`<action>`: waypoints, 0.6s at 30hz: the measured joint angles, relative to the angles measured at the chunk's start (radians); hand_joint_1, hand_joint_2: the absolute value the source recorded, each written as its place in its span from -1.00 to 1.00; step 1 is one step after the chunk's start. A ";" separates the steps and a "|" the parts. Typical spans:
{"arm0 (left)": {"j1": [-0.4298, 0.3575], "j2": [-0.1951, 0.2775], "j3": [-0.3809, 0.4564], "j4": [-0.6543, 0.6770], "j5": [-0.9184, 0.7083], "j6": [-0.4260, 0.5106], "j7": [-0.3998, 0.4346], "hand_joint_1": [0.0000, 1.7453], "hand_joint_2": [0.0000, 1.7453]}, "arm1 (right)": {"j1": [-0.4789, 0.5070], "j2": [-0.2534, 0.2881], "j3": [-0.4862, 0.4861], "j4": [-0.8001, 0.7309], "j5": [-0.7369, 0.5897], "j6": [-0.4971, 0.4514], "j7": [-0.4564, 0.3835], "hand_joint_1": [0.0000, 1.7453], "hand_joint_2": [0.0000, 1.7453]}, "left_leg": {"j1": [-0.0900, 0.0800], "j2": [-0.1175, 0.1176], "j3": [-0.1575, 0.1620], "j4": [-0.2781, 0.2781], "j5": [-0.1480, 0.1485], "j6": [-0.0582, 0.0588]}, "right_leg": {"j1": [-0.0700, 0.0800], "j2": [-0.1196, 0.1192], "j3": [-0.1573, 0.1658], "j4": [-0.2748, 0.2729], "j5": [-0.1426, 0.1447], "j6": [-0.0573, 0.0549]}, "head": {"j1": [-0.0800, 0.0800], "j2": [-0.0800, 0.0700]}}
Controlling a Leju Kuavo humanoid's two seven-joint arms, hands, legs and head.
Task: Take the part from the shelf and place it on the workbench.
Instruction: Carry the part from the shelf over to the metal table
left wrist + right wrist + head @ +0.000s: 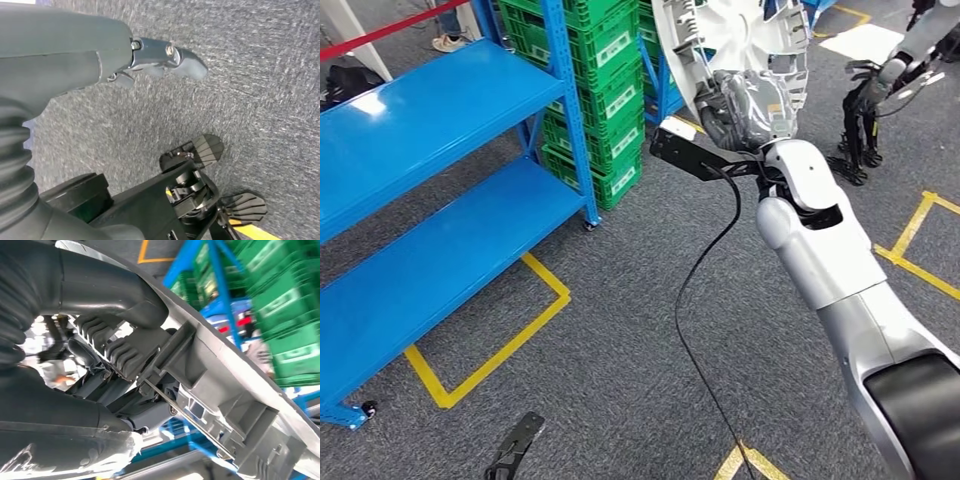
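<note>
The head view looks forward and down from high up at grey carpet floor (622, 330) and a blue metal shelf (433, 110). The left wrist view faces that carpet closely. The right wrist view, very near, shares the stacked green plastic crates (610, 90) (290, 315).

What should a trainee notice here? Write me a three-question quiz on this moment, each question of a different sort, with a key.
1. True or false: the right hand holds the white part in the air, clear of the blue shelf.
2. Multiple choice: what colour are the stacked crates past the shelf's upright? A) green B) red C) yellow
3. Fill in: the left hand, over the grey carpet with its fingers apart, holds ____.

Key: 1 true; 2 A; 3 nothing.
</note>
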 joint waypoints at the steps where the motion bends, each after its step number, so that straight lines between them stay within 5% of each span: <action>1: 0.000 0.000 0.000 0.000 0.000 0.000 0.000 -1.00 1.00 | 0.000 -0.002 -0.002 0.000 0.001 0.000 0.001 1.00 1.00 | 0.000 0.010 0.002 -0.002 -0.001 -0.004 | -0.001 0.014 -0.003 -0.001 0.002 -0.008 | -0.002 0.000; 4: -0.002 0.000 0.000 0.000 0.002 0.000 0.000 -1.00 1.00 | -0.003 -0.006 -0.007 0.000 0.002 -0.001 0.005 1.00 1.00 | 0.005 -0.030 -0.019 0.046 -0.043 -0.015 | -0.006 0.049 -0.006 -0.010 0.011 -0.028 | -0.006 0.000; 7: 0.003 0.000 0.000 0.000 0.003 0.000 0.000 -1.00 1.00 | -0.003 -0.007 -0.007 0.004 0.004 -0.001 0.007 1.00 1.00 | 0.005 -0.083 -0.115 0.239 -0.129 -0.014 | -0.009 0.088 -0.009 -0.013 0.015 -0.036 | -0.011 0.000; 9: 0.006 0.000 0.000 0.000 0.003 0.000 0.000 -1.00 1.00 | -0.001 -0.007 -0.008 0.007 0.005 -0.001 0.008 1.00 1.00 | 0.004 -0.088 -0.147 0.286 -0.121 -0.014 | -0.009 0.117 -0.010 -0.012 0.016 -0.037 | -0.012 0.000; 11: 0.007 0.000 0.000 0.000 0.003 0.000 0.000 -1.00 1.00 | -0.002 -0.008 -0.008 0.007 0.005 -0.001 0.009 1.00 1.00 | 0.007 -0.101 -0.108 0.190 -0.048 -0.014 | -0.012 0.146 -0.009 -0.011 0.018 -0.034 | -0.012 0.000; 13: 0.005 0.002 0.000 0.000 0.004 0.000 0.000 -1.00 1.00 | -0.008 -0.009 -0.009 0.007 0.006 -0.002 0.009 1.00 1.00 | 0.015 -0.145 -0.053 0.066 0.007 -0.014 | -0.014 0.173 -0.016 -0.005 0.020 -0.025 | -0.012 0.000; 15: 0.005 0.003 0.000 0.000 0.004 0.000 0.000 -1.00 1.00 | -0.016 -0.011 -0.011 0.007 0.007 -0.004 0.010 1.00 1.00 | 0.018 -0.171 -0.034 0.017 0.013 -0.011 | -0.017 0.196 -0.029 -0.004 0.027 -0.012 | -0.012 0.000; 17: 0.005 0.003 0.000 0.000 0.004 0.000 0.000 -1.00 1.00 | -0.019 -0.020 -0.017 0.008 0.008 -0.005 0.010 1.00 1.00 | 0.018 -0.152 -0.034 0.012 0.015 -0.002 | -0.020 0.205 -0.038 -0.009 0.034 0.001 | -0.013 0.000; 18: 0.004 0.002 0.000 0.000 0.004 0.000 0.000 -1.00 1.00 | -0.020 -0.026 -0.020 0.008 0.008 -0.005 0.010 1.00 1.00 | 0.018 -0.141 -0.033 0.011 0.017 0.004 | -0.019 0.187 -0.044 -0.001 0.029 0.006 | -0.009 0.000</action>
